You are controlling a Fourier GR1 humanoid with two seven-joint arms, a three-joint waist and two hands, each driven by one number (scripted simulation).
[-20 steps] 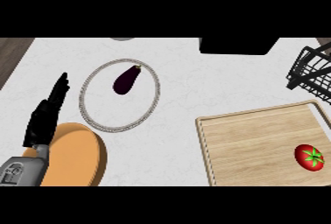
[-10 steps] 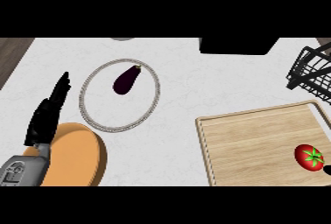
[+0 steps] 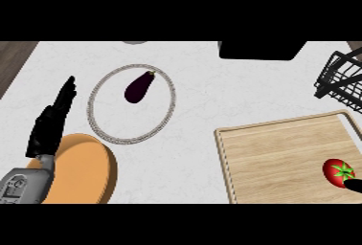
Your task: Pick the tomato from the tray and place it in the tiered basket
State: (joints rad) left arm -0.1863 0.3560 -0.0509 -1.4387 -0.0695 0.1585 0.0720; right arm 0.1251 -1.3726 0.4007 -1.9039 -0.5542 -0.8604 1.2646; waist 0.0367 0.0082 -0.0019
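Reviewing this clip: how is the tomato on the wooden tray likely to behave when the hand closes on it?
The tomato is round and glossy, so it may roll or slip across the flat tray. It lies near the tray's right rim, which might stop it. Only a fingertip of the right hand shows beside it.

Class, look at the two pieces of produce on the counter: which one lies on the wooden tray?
The red tomato, with its green stem top, lies at the wooden tray's right end. The dark purple eggplant lies on the round plate instead.
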